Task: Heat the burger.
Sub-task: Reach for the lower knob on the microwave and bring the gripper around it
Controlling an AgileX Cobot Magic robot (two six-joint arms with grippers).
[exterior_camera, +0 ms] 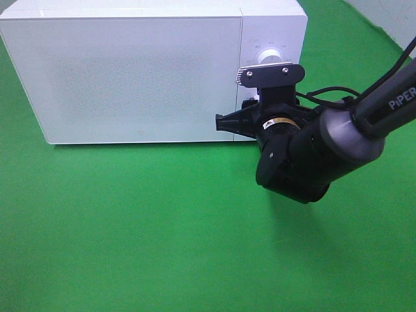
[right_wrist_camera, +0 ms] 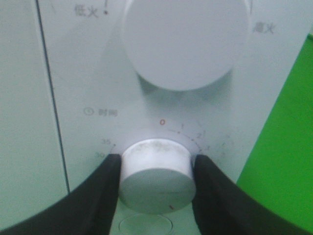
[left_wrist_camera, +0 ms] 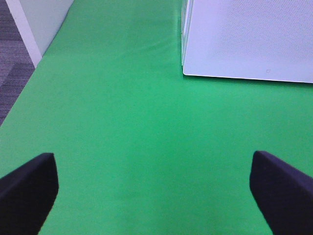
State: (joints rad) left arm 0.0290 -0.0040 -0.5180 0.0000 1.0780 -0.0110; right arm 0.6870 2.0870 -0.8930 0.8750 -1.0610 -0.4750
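The arm [exterior_camera: 390, 105] reads "PiPER". On the microwave panel [right_wrist_camera: 88, 68], "低火" and "高火" flank the upper knob [right_wrist_camera: 185, 41]. "时间" stands above the lower knob [right_wrist_camera: 155, 174], whose scale shows a red 0, then 1, 2, 3, and 30, 35.

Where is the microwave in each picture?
High camera: the microwave sits along the top, from the left edge past the middle.
Left wrist camera: only one bottom corner shows, beyond the open left hand.
Right wrist camera: its control panel fills most of the picture; the right hand squeezes the lower knob.
Shared landmark: the green cloth.
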